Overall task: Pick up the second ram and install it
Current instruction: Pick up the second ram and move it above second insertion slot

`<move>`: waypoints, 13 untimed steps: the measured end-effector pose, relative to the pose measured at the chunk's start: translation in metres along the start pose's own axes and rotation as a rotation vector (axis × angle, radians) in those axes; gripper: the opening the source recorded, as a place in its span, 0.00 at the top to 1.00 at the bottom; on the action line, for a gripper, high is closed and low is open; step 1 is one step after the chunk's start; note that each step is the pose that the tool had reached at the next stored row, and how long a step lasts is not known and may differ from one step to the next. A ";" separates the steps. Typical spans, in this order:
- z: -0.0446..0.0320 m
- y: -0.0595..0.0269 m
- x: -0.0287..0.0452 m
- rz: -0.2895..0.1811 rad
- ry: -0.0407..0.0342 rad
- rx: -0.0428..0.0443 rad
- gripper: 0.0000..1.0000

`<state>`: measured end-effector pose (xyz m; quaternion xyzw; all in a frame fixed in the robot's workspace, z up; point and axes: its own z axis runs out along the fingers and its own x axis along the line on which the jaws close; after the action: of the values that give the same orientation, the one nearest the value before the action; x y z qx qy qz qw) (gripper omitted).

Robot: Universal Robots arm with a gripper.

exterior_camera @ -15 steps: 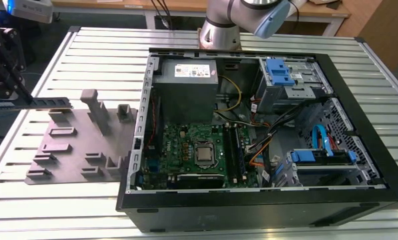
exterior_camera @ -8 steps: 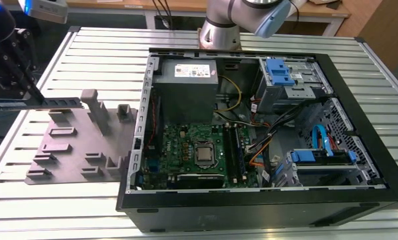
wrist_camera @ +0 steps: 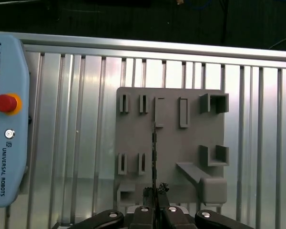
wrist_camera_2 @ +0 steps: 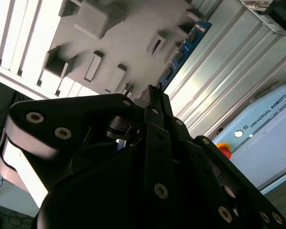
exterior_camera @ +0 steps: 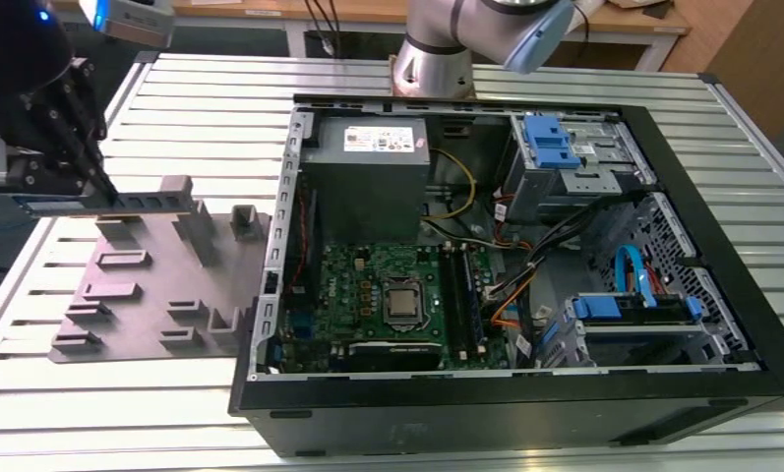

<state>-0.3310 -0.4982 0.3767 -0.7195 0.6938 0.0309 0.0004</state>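
My gripper (exterior_camera: 92, 190) hangs above the far end of the grey fixture plate (exterior_camera: 155, 290), at the exterior view's left, shut on the second ram (exterior_camera: 129, 203). The stick lies level and long-side out from the black fingers. In the second wrist view the ram (wrist_camera_2: 182, 51) runs out from the fingertips (wrist_camera_2: 151, 95), blue-green with dark chips. In the first wrist view the ram (wrist_camera: 154, 152) is seen edge-on as a thin dark line over the plate (wrist_camera: 190, 138), with my gripper (wrist_camera: 155, 192) shut on its near end. The open computer case (exterior_camera: 654, 138) holds the green motherboard (exterior_camera: 352, 280).
The fixture plate has tall posts (exterior_camera: 243, 222) and empty slots. A teach pendant (wrist_camera: 7, 124) with a red button lies on the slatted metal table (exterior_camera: 195, 98). Inside the case are a power supply (exterior_camera: 365, 147), cables, blue drive brackets (exterior_camera: 549, 143) and the processor socket (exterior_camera: 402, 300).
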 end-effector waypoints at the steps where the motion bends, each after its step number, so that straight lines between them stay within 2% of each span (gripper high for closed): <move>1: -0.0002 -0.0033 0.0001 0.000 0.0000 -0.0002 0.89; 13: -0.0018 -0.0450 0.0016 0.000 0.0000 -0.0030 0.89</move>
<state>-0.2859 -0.4982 0.3766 -0.7194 0.6938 0.0320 -0.0006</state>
